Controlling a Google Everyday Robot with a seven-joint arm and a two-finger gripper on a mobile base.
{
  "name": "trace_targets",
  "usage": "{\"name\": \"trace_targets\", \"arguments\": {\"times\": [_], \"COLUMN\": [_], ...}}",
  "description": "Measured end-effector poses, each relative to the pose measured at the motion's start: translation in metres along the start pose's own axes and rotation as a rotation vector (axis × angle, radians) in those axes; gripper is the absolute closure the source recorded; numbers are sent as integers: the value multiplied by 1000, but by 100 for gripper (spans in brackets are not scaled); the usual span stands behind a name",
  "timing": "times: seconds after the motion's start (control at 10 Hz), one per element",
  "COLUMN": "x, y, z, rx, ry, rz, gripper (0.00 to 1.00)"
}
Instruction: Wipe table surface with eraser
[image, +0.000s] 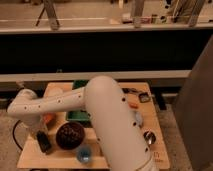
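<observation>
Background: dark counter front with a pale rail across it, grey floor below. Table (35, 156) is light tan wood and crowded.

Left: the white arm (107, 120) folds back across the table and drops at its front-left corner. The end effector (42, 136) sits low there, a small black block just above the wood. No eraser can be made out at it. Whether its shut jaws hold something thin: cannot tell.

Just right of the end effector: an orange item (48, 118) behind it, then a dark round bowl (70, 135) close beside it. Behind the bowl is a green tray (79, 116), partly hidden by the arm. A blue cup (84, 154) stands near the front edge.

Right of the arm: a few small dark items (144, 97) near the back edge, and a shiny round one (149, 136) further forward.

Progress, judged: no eraser is seen down at the surface, so pick-up and placement cannot be confirmed. No marks or cleaned streaks show on the wood, so how much has been wiped cannot be read. Bare wood within reach is mostly the front-left strip. The bowl crowds any stroke to the right. Wiping itself is taken as still open.
</observation>
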Motion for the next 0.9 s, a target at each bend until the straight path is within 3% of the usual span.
{"name": "trace_targets", "arguments": {"times": [0.5,0.9], "x": [23,2], "y": [-51,-76], "z": [7,17], "rx": [-19,-31], "ry": [-11,-28], "rz": [-128,-161], "gripper": [100,100]}}
